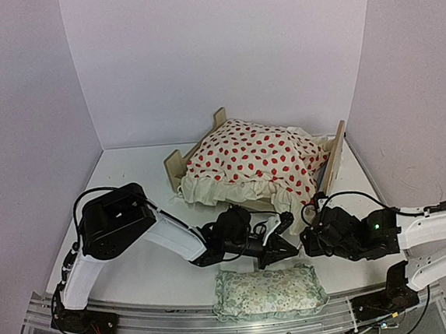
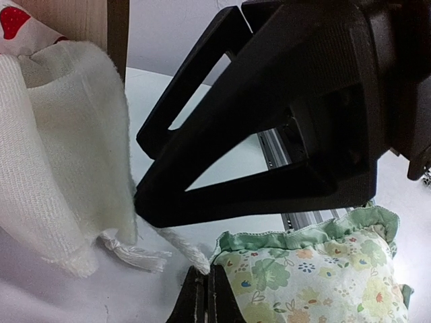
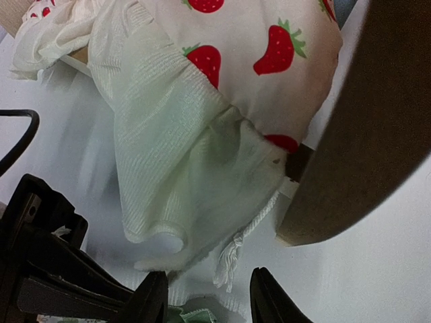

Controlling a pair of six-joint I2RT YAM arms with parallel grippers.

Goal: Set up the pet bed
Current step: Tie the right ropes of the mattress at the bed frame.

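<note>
Pet bed (image 1: 333,162) stood on the bench (image 1: 131,183) beyond both grippers, its near rail draped by the strawberry-print cushion (image 1: 254,160). The floral pillow (image 1: 269,292) lay just on the near side of the fingertips. Left gripper (image 2: 207,296) was closed, its tips pinching the white twisted cord. Right gripper (image 3: 207,299) had its jaws parted near the cord's loose end.

Judgement: the step is handling the white cord. Pinch the cord, and keep clear of the cushion's fringe.

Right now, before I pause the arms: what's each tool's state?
Left tool: closed; its tips pinch the white twisted cord.
Right tool: open, holding nothing visible.
</note>
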